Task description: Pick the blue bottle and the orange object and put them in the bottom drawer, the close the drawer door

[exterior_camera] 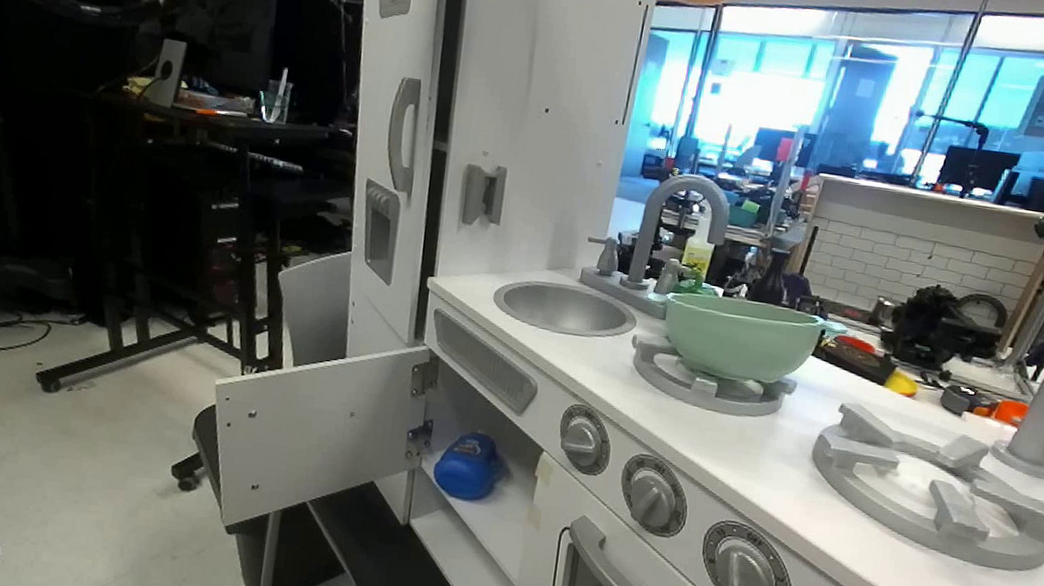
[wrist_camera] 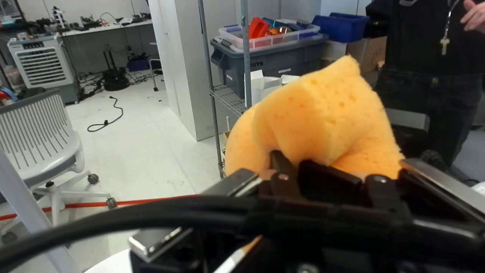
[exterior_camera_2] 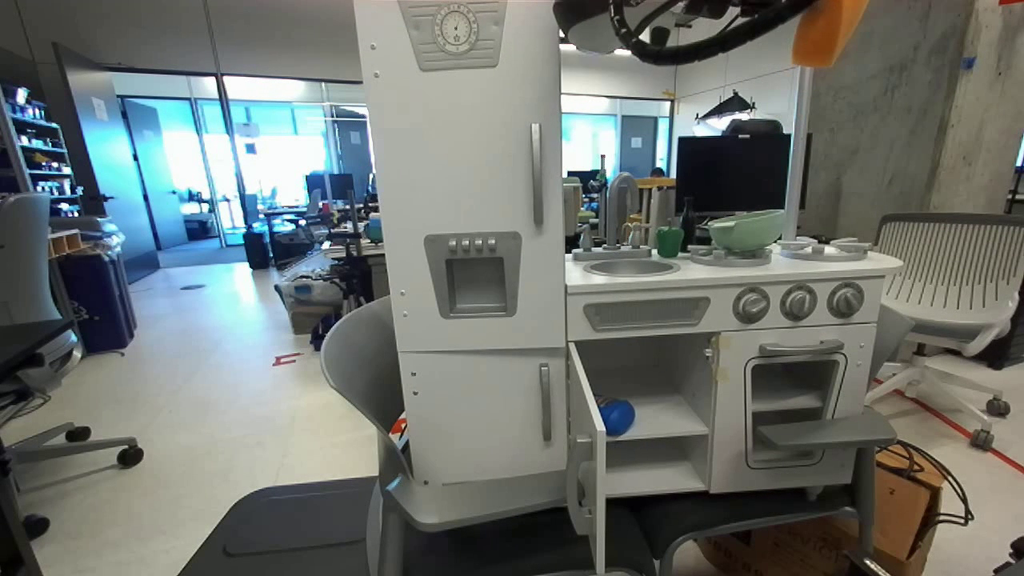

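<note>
Pincer (wrist_camera: 329, 171) and orange object (wrist_camera: 314, 117) fill the middle of the wrist view: the jaws press in on what looks like a porous sponge, almost shut on it, their tips sunk in it or hidden behind it. The sponge is bent over on itself in the grip. In both exterior views it hangs at the top edge, above the level of the worktop (exterior_camera: 589, 360) and well apart from the bottom drawer (exterior_camera_2: 698, 392).

One of the two items is already in place. The blue bottle (exterior_camera: 464, 469) is inside that drawer, really a shelved cupboard, on the upper of its two levels, near the hinge side, and seems to lie on its side. Which end is its top I cannot tell. The drawer door (exterior_camera: 317, 433) is swung well out, so the way in is uncovered, and bare shelf (exterior_camera_2: 660, 418) shows beside the bottle.

By my reading, the orange object is picked but not delivered. The wrist view looks out past a white chair (wrist_camera: 41, 125) and a metal rack (wrist_camera: 227, 100), not into the drawer, so carrying and turning are due before the release. After that only the door remains: the pincer should back out past the panel and then push it home. Sponge jutting from the grip could snag on the opening's edge.
</note>
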`<state>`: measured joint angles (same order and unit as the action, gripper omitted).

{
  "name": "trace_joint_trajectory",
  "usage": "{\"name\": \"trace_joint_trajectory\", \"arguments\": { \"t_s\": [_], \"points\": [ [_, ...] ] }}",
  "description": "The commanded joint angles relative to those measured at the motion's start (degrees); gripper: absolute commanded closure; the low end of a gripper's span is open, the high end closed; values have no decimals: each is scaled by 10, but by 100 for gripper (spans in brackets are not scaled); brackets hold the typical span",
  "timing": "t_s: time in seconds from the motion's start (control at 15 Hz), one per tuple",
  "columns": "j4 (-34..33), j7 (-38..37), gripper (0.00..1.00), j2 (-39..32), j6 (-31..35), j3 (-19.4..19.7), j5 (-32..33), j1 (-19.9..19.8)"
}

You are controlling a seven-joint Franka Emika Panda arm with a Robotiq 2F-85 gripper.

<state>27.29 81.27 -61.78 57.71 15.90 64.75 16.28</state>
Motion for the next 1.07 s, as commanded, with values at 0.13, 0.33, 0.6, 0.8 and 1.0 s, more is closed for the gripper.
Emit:
{"name": "trace_joint_trajectory", "arguments": {
  "t_s": [0.13, 0.33, 0.6, 0.8, 1.0],
  "points": [
    [42, 68, 98, -7, -76, 16, 53, 6],
    [101, 50, 98, 5, -122, 21, 53, 6],
    [257, 21, 98, 14, -105, 147, -53, 44],
    [361, 22, 98, 20, -105, 147, -44, 54],
    [457, -91, 98, 54, -75, 100, -85, 52]
  ]
}}
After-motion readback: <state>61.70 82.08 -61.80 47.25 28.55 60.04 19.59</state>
